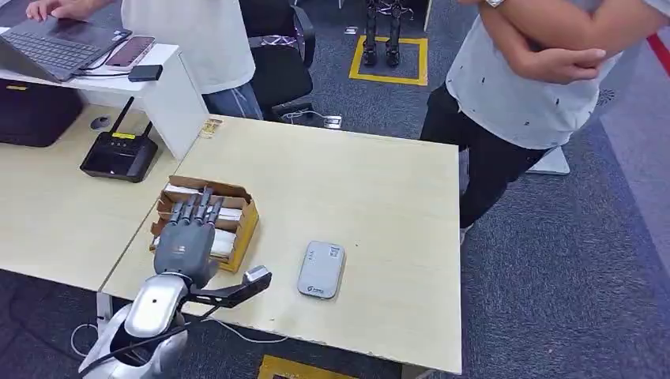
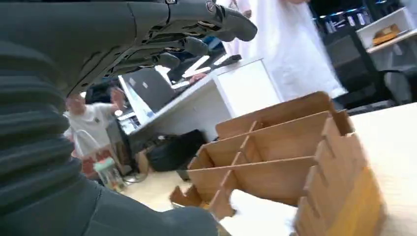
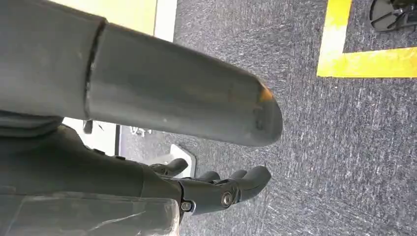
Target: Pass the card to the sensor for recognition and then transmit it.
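While one left hand (image 1: 186, 237) hovers, one sensor (image 1: 321, 269) lies nearby.

This is an office used as a robot test area. Beyond the left hand's fingers (image 1: 195, 212) stand pale wooden desks (image 1: 355, 197), a white raised counter (image 1: 170, 91) with an open laptop (image 1: 55, 43) and a phone (image 1: 130, 50), and a black router (image 1: 118, 154) with two antennas. Farther off are a black office chair (image 1: 276, 63), grey carpet (image 1: 569, 276) with yellow floor markings (image 1: 389, 76), and people standing by the desks.
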Available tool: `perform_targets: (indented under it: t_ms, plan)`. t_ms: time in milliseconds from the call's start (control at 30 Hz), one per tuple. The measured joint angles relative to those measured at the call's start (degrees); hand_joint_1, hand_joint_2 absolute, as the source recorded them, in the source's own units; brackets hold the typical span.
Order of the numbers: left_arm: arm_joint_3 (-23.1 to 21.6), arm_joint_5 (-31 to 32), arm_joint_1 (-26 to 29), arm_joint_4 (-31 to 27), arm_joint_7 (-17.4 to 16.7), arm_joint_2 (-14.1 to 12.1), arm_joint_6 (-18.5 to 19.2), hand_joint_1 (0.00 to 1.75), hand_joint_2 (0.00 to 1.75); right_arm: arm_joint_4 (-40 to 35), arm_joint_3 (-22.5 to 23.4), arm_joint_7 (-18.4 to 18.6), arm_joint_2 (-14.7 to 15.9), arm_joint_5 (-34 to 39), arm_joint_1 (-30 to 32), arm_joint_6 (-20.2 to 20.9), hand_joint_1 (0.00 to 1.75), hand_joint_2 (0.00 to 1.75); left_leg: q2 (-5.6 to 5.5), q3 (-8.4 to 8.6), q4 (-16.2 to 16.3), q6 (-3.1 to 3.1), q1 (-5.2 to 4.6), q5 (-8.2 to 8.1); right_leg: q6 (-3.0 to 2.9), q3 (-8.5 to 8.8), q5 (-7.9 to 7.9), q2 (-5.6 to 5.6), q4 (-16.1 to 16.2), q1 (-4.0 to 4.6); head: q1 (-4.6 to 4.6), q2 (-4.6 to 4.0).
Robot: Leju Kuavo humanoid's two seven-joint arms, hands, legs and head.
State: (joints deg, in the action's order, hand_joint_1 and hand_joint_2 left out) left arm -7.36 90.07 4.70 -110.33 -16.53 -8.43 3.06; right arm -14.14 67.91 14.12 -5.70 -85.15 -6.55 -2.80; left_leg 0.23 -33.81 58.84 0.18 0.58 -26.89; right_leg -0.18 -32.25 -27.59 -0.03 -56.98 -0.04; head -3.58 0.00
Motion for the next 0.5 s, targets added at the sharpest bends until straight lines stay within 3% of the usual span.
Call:
perform_targets:
  t_ms: [167,300,500]
  plan:
    - [4.3,0.0,-0.4,0.0,5.0,4.6,0.2,0.0,1.75,0.0,-0.1,-0.2,0.1,0.0,0.0,0.0,0.0,0.0,0.02,0.01,0.0,0.0,-0.01,0.0,0.0,0.0,0.0,0.01,0.0,-0.01,0.02,0.0]
    - [8.3,-1.8,-1.9,0.7,11.3,8.9,1.8,0.0,1.75,0.0,-0.4,-0.3,0.5,-0.6,-0.1,0.2,0.0,0.0,-0.04,0.01,0.0,0.0,0.0,0.0,0.0,0.0,0.0,-0.05,0.0,-0.01,0.0,0.0]
    - [11.0,-2.2,-3.8,2.3,12.4,11.9,2.1,0.0,1.75,0.0,-0.7,-0.4,1.0,-0.8,-0.1,0.2,0.0,0.0,-0.02,0.01,0.0,0.0,0.0,0.0,0.0,0.0,0.0,-0.03,0.0,-0.01,0.02,0.0]
